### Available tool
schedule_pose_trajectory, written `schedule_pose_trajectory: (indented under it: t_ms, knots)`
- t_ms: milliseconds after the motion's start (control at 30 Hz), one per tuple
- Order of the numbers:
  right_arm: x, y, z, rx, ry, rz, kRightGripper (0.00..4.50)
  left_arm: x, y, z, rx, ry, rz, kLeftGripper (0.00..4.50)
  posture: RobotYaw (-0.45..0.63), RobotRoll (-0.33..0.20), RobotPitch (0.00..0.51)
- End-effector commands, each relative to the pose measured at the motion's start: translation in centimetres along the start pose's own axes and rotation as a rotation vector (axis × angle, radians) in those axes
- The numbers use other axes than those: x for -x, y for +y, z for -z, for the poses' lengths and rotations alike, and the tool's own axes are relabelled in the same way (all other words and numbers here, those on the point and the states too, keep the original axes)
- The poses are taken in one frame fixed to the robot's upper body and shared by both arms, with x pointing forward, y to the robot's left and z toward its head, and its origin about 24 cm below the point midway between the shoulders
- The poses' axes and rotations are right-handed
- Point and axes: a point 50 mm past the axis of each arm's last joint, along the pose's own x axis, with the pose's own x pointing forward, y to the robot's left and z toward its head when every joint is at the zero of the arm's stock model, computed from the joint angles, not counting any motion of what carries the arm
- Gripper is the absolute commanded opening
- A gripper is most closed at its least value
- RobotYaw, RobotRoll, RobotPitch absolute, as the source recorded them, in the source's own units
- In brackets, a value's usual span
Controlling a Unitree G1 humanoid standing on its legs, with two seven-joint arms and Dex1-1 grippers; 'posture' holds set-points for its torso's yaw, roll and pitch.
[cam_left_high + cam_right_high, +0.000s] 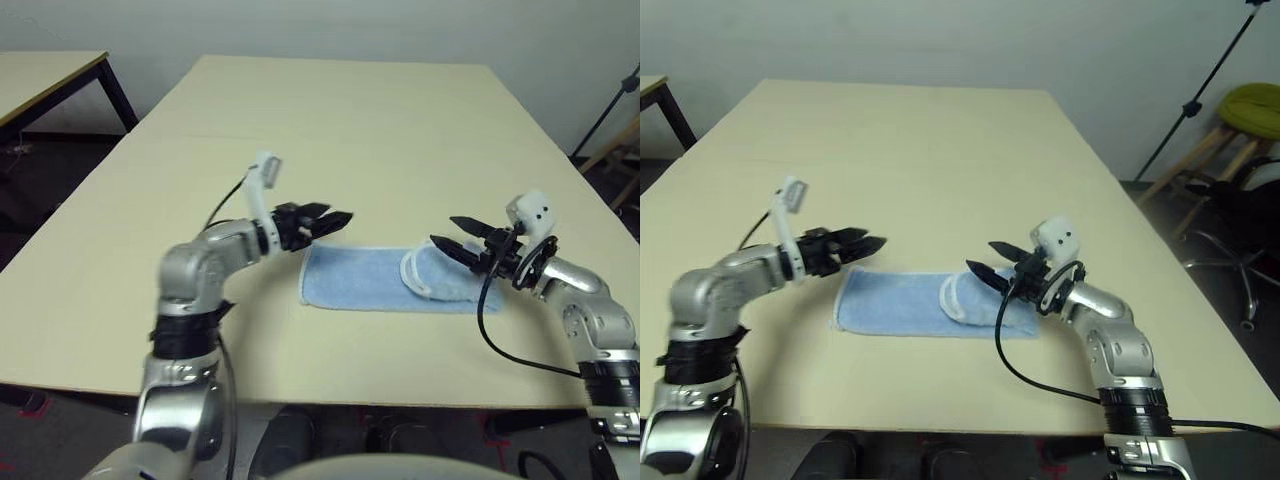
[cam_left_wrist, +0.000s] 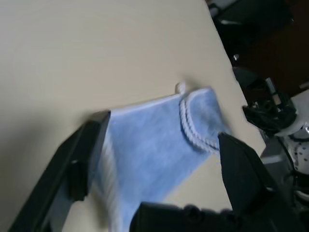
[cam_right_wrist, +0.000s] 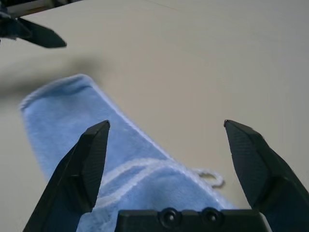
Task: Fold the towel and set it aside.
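The towel lies flat as a long light-blue strip near the front edge of the beige table. One corner with white edging is turned over at its right end, and a small white loop sticks out beside it. My left gripper hovers open just above the towel's far left corner, holding nothing. My right gripper is open over the turned-over right end, also holding nothing. In the wrist views the towel shows between the spread left fingers, and the towel lies below the right gripper.
A second table stands at the far left. To the right of the table are a black stand leg, a stool with a green cushion and a chair base. The far half of the table is bare.
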Motion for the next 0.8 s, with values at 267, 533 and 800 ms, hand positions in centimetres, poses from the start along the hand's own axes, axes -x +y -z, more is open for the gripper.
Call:
schedule_pose_trajectory:
  t_ms: [267,533,800]
  knots:
    - [5.1,-1.9,-2.1,0.108,0.138,-0.089,4.50,2.3,-1.4,6.0,0.216,0.177,0.108,4.48,0.13,0.000,0.065]
    - [7.0,-1.3,-1.7,0.094,0.183,-0.100,4.50,1.2,-3.2,7.0,0.397,0.206,0.102,4.48,0.11,0.000,0.083]
    - [8.2,-1.0,-2.0,0.097,0.209,-0.092,4.50,-1.0,-1.9,7.3,0.495,0.201,-0.019,4.48,0.08,0.000,0.106]
